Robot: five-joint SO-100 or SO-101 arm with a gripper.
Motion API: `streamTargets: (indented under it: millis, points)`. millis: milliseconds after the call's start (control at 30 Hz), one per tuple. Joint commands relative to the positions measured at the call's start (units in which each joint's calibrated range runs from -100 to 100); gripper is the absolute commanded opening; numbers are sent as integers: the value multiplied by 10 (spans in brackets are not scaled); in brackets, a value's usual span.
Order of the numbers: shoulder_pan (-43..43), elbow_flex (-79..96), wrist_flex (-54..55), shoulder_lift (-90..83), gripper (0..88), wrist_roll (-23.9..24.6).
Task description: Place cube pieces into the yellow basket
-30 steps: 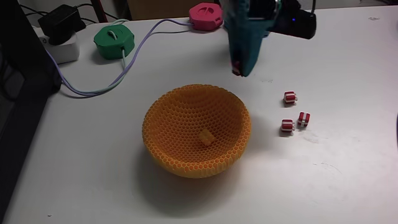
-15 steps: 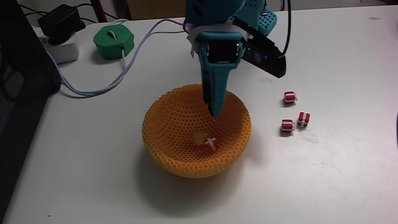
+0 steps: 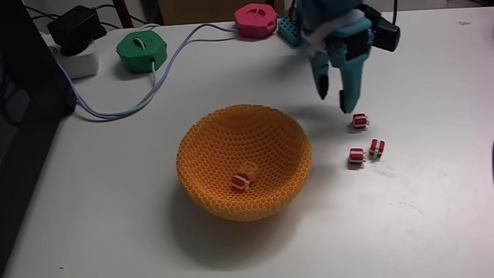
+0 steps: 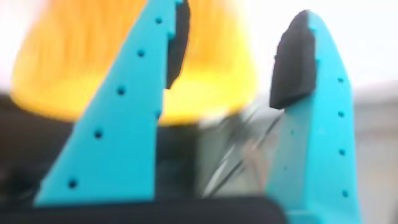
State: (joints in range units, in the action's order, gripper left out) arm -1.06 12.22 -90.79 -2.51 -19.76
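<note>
From here I judge the cube pieces light, stiff and smooth-sided, small enough to skid or tip if nudged, so I would pinch one squarely across two opposite flat faces and squeeze gently. My claw [image 3: 335,96] hangs with its jaws spread and nothing between them, tips pointing down at the worktop [image 3: 432,224], and the nearest striped cube [image 3: 360,120] lies just beside and below its right-hand fingertip in the fixed view, with two more cubes [image 3: 356,156] [image 3: 376,147] a little farther on. The yellow basket [image 3: 208,154] sits well apart to the left, a striped cube [image 3: 240,182] and the plain orange-yellow cube [image 3: 248,170] lying on its floor.
</note>
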Motion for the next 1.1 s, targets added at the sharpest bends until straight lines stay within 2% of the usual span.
streamTargets:
  millis: [0, 233, 1067]
  points:
    - [52, 67, 38, -24, 200, 1]
    - [86, 89, 70, 0, 199, 8]
    - [86, 124, 196, 69, 194, 6]
